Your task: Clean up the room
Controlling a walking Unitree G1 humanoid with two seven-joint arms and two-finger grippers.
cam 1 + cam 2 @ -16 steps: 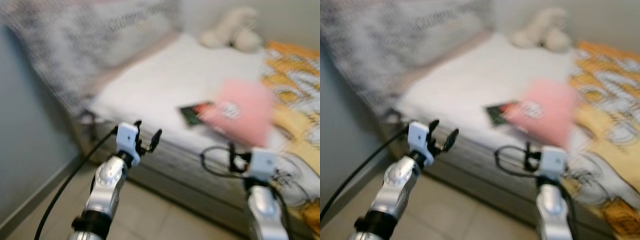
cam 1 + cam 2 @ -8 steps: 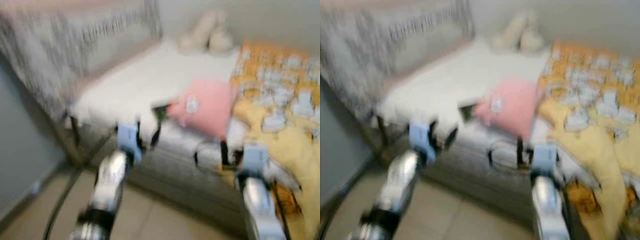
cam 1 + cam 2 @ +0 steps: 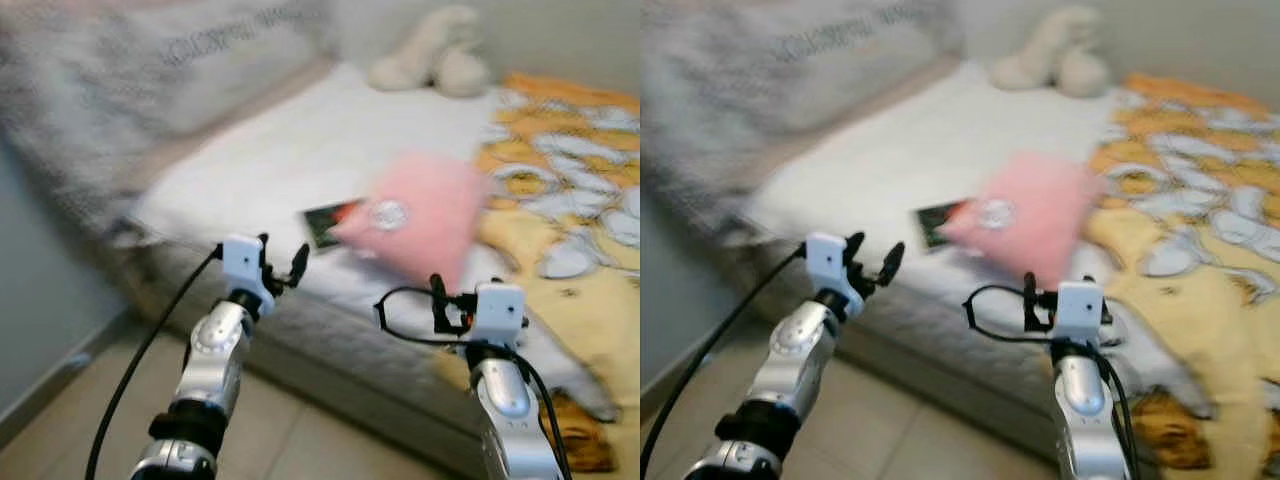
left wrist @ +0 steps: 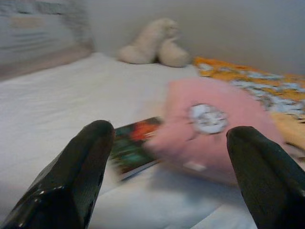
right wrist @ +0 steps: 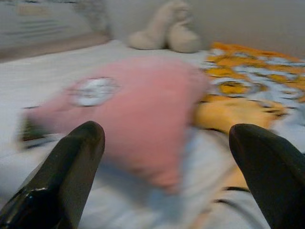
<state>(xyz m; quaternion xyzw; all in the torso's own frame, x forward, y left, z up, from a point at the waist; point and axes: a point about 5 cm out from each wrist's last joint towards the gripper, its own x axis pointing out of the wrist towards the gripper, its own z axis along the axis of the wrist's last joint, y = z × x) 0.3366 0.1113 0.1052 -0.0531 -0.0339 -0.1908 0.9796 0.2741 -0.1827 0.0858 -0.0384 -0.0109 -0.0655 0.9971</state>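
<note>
**Q:** Where's everything sitting at the moment?

**Me:** I've got the robot facing a bed (image 3: 300, 150) with a white sheet. The picture's a bit soft, so small detail is hard to read. A pink pillow (image 3: 420, 215) with a round white patch lies near the front edge of the bed, and a book (image 3: 325, 222) with a dark green and red cover sits flat on the sheet, tucked partly under the pillow's left side. A cream stuffed toy (image 3: 435, 65) is way back against the wall. A yellow and orange patterned blanket (image 3: 570, 190) covers the right part of the bed and hangs over the front edge.

**Q:** And the arms?

**Me:** Both are raised in front of the mattress edge, touching nothing. My left gripper (image 3: 281, 262) hangs just short of the bed, fingers spread apart, book and pillow straight ahead in its wrist view. The right gripper (image 3: 1032, 292) is also spread wide and empty, aimed at the pillow, with the blanket to its side. Beige tiled floor (image 3: 290, 440) below.
</note>
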